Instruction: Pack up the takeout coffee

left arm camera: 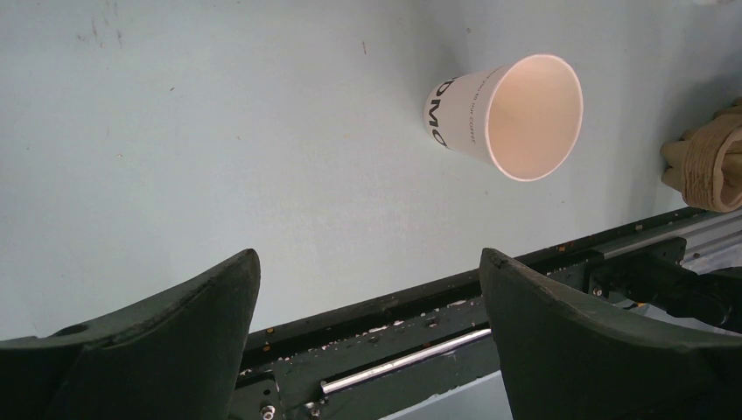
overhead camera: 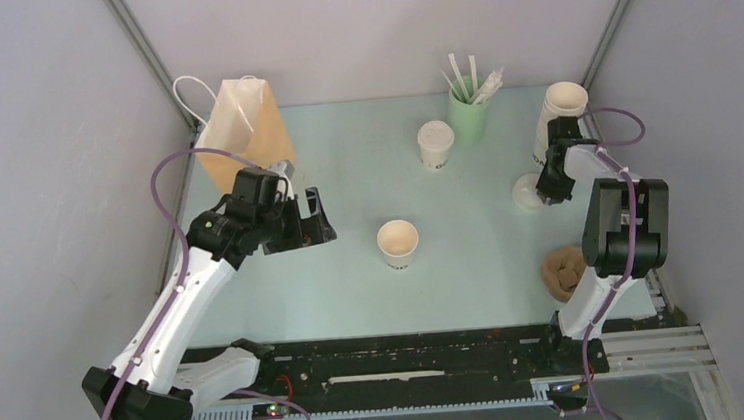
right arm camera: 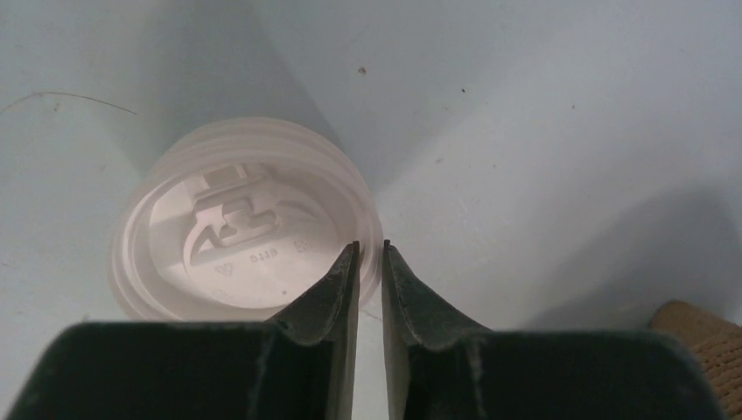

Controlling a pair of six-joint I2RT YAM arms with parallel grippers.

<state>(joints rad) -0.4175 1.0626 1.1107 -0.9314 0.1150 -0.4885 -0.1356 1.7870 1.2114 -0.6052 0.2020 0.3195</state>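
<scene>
right gripper (right arm camera: 370, 249) pinched narrow on the rim of the top lid (right arm camera: 245, 227), likely to cap the open cup (overhead camera: 397, 240) mid-table; left gripper (left arm camera: 367, 259) gapes empty near the brown bag (overhead camera: 244, 130).

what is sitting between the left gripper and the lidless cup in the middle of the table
Nothing visible. The left gripper hangs open, and only bare table lies between it and the lidless paper cup. The top view shows the same clear stretch between the two.
</scene>
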